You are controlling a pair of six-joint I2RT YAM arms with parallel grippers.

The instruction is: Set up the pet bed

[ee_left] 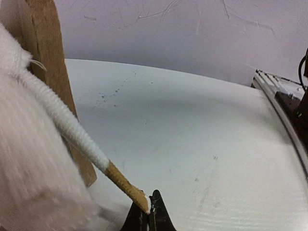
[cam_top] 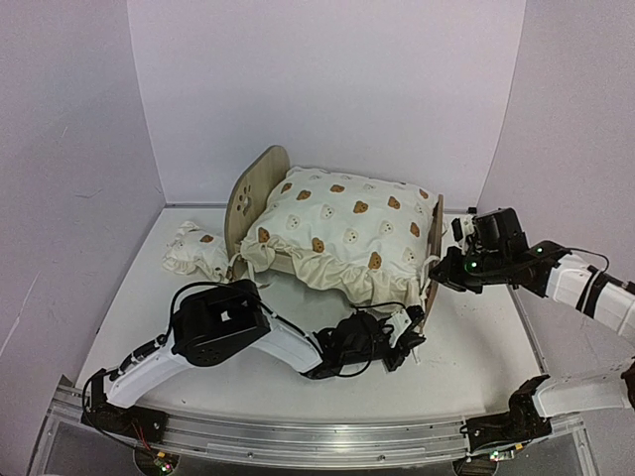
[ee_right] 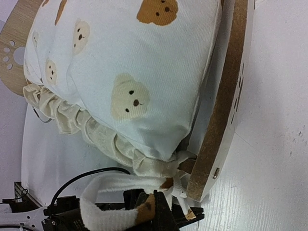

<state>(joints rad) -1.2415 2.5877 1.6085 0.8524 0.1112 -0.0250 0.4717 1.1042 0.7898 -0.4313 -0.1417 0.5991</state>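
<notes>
On a white tabletop [cam_top: 476, 337], a light-wood pet bed [cam_top: 256, 188] with rounded headboard is sitting at centre under a cream bear-print ruffled cushion [cam_top: 347, 223], the left end effector [ee_left: 150, 211] pinching its tan-tipped white tie [ee_left: 67, 122], the right end effector [ee_right: 154, 211] clamping a second tie [ee_right: 103, 216].

Pale lilac-white walls [cam_top: 327, 89] close in the white table [cam_top: 486, 347] on three sides (faintly scuffed in places); a metal rail [cam_top: 298, 436] runs along its near edge. Light is soft, even.

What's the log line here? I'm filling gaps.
left gripper: shut on tie tip; right gripper: shut on other tie; cushion: on pet bed
</notes>
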